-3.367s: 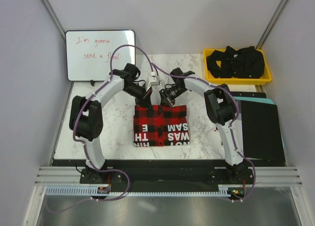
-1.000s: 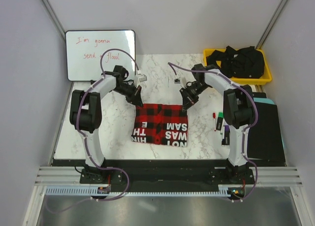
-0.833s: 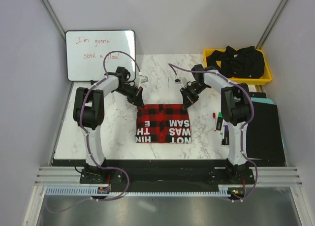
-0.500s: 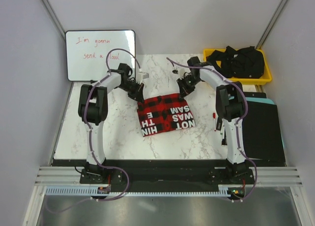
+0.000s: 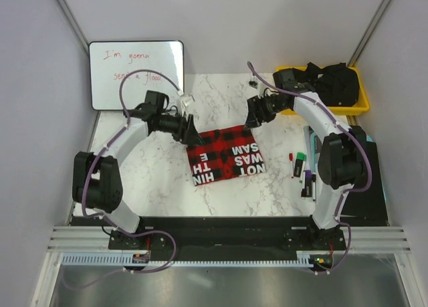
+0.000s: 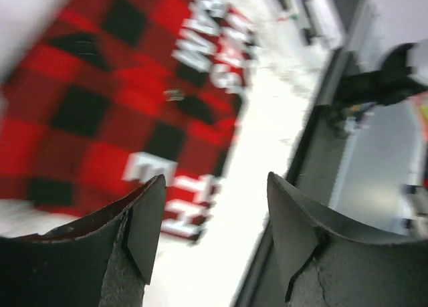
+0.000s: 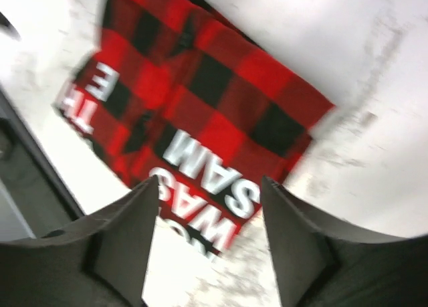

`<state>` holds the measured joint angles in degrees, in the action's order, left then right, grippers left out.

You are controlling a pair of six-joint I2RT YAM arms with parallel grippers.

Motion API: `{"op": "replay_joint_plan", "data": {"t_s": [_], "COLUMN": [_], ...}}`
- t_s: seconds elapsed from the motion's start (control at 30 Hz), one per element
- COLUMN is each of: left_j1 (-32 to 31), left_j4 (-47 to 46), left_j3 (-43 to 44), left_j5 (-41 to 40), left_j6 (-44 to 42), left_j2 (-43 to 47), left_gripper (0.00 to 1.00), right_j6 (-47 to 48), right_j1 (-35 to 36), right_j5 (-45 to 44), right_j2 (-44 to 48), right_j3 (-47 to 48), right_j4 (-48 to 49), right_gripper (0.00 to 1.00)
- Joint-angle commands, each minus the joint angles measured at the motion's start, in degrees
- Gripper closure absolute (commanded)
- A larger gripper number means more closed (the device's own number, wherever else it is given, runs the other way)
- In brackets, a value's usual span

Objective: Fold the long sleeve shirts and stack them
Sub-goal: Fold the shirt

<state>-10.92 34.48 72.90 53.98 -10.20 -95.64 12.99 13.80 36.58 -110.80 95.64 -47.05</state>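
A second ago both pincers were clamped on the far corners of the folded red-and-black checked flannel shirt [image 5: 226, 156]. Now my left gripper [image 5: 188, 132] and right gripper [image 5: 254, 113] stand with jaws wide apart and nothing between them, as both wrist views show. The shirt lies released as a compact rectangle, white lettering up and slightly skewed, near the middle of the white marble bench [image 5: 167, 183]. The left gripper hangs just beside its far left corner, and the right one is clear of the far right corner. I judge this fold done and set down; stacking is what remains.
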Motion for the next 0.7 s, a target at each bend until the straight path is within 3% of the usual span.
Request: {"op": "replay_joint_plan", "data": {"t_s": [0.0, 0.07, 0.23, 0.43, 0.57, 0.67], "left_j1": [-6.7, -8.9, -7.8, 3.2, 6.1, 7.0], "left_j4": [-16.6, -20.2, -22.9, -20.8, -18.8, -17.6], "left_j3": [-12.3, -15.8, -17.3, -16.3, -17.6, -20.3], "left_j5": [8.4, 9.3, 8.3, 5.2, 9.9, 9.0], "left_j6": [20.8, 24.0, 26.5, 26.5, 21.2, 19.0], "left_j2": [1.2, -1.5, -9.7, -18.2, -11.7, -1.1], "left_gripper": [0.31, 0.32, 0.34, 0.36, 0.37, 0.33], "right_j6": [-10.3, -11.8, -9.4, -8.8, -8.4, -7.1], "right_j1": [3.3, 3.9, 3.9, 1.8, 2.7, 3.2], "right_j5": [11.9, 15.3, 15.9, 13.1, 14.5, 16.5], "right_j2": [1.1, -0.5, -6.7, -11.9, -5.8, -0.9], "right_j3": [-8.5, -13.4, -18.5, -19.6, -19.5, -16.7], "right_j4": [7.8, 9.2, 9.5, 9.8, 8.4, 6.4], "right_gripper": [0.36, 0.43, 0.48, 0.5, 0.49, 0.46]}}
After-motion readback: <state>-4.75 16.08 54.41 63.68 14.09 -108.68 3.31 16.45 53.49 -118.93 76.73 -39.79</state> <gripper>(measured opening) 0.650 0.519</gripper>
